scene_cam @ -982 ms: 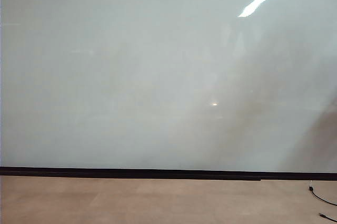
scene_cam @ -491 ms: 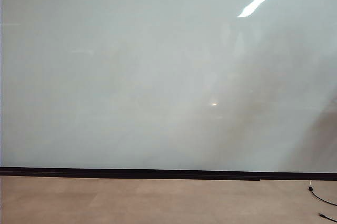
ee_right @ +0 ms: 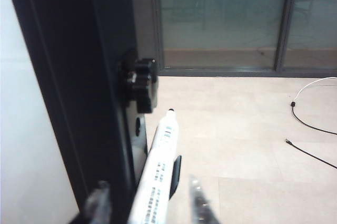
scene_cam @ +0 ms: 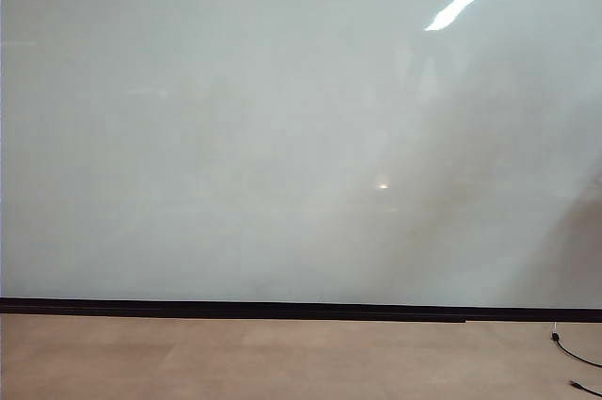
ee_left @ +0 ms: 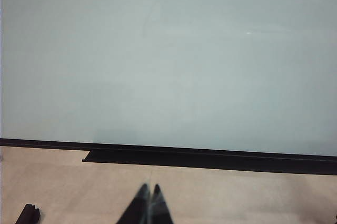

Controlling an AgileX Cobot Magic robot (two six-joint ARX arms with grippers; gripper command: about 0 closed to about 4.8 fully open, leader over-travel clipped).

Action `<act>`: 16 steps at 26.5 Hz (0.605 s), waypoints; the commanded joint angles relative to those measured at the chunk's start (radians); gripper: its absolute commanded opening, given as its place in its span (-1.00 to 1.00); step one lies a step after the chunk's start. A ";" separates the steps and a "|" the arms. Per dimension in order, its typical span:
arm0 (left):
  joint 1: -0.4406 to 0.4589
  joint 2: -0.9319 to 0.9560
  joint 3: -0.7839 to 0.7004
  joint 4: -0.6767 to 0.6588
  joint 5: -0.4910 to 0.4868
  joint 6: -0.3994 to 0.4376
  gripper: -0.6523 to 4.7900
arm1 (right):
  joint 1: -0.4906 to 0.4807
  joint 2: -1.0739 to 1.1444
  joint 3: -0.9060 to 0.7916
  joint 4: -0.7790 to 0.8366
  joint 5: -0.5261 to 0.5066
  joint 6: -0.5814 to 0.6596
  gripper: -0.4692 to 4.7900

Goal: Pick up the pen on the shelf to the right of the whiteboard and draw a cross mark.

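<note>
Exterior camera: faces whiteboard (scene_cam: 282,136) square-on, from some way back, tan floor (scene_cam: 235,362) in strip below. My left wrist camera: same board and floor, closer, lower, my left end effector (ee_left: 149,197) tips at frame edge. My right wrist camera: close along black frame (ee_right: 79,76) at board's side, toward glass doors (ee_right: 226,18); my right end effector (ee_right: 147,203) around pen (ee_right: 158,171).
</note>
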 commanded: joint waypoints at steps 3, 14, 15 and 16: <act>0.000 0.000 0.003 0.005 0.003 0.005 -0.78 | 0.000 -0.003 0.003 0.018 -0.006 0.004 -0.07; 0.000 0.000 0.003 0.005 0.003 0.005 -0.78 | 0.012 -0.003 0.004 0.017 -0.010 0.003 -0.28; 0.000 0.000 0.003 0.005 0.003 0.004 -0.78 | 0.013 -0.003 0.004 0.017 -0.010 0.003 -0.31; 0.000 0.000 0.003 0.005 0.003 0.005 -0.78 | 0.013 -0.003 0.004 0.018 -0.015 0.003 -0.44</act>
